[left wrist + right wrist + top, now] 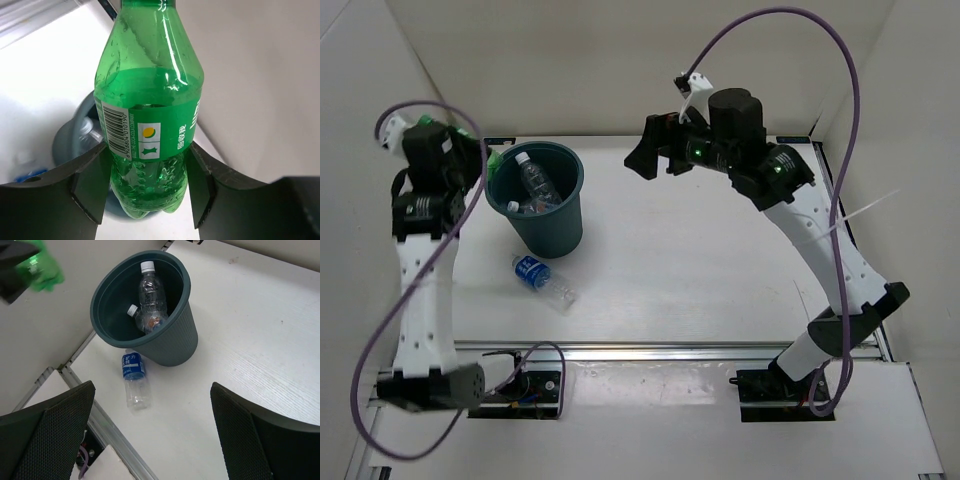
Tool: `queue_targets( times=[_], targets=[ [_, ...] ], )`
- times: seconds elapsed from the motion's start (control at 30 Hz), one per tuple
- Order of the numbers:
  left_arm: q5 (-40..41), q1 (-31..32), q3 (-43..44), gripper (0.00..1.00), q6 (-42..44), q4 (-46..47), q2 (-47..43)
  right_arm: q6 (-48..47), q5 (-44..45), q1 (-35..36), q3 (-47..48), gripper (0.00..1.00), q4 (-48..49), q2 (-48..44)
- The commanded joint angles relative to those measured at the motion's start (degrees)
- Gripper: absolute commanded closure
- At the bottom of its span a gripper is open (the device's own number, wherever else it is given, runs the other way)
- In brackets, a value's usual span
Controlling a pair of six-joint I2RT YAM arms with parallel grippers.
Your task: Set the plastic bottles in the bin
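Beside the bin [552, 236], left gripper [147, 190] clamps a green labelled bottle [150, 100]; right gripper [658, 162] wide.

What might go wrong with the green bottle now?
1. The green bottle, held in the left gripper, seems to hang beside the rim of the bin, not over it. Let go now, it may drop outside.
2. It could knock the rim and tip the bin.
3. The blue-label bottle lies right by the bin's base, so grabbing it might bump the bin.
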State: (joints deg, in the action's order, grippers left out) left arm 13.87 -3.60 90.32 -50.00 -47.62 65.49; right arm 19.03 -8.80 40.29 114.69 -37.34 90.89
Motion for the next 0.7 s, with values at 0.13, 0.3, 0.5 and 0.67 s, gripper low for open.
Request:
queue_targets(
  times=[0.13,0.3,0.5,0.67],
  targets=[
    [-4.8,5.2,7.4,0.29,7.5,3.0,15.5,-2.3,2.6,-2.1,-4.4,0.0,0.1,-7.3],
    [1.2,7.0,10.6,0.0,13.8,2.4,12.5,-1.8,1.9,-4.3,-6.6,0.0,-0.5,-9.3],
    [-2.8,3.5,3.0,0.0,13.4,-0.6,-6.1,-1.8,1.4,-4.8,-10.6,0.0,-0.5,-11.1],
    [-15.1,3.0,-29.6,0.0,3.8,4.5,-25.5,-0.8,0.1,-5.3,-13.0,0.0,-0.5,-11.6]
  ],
)
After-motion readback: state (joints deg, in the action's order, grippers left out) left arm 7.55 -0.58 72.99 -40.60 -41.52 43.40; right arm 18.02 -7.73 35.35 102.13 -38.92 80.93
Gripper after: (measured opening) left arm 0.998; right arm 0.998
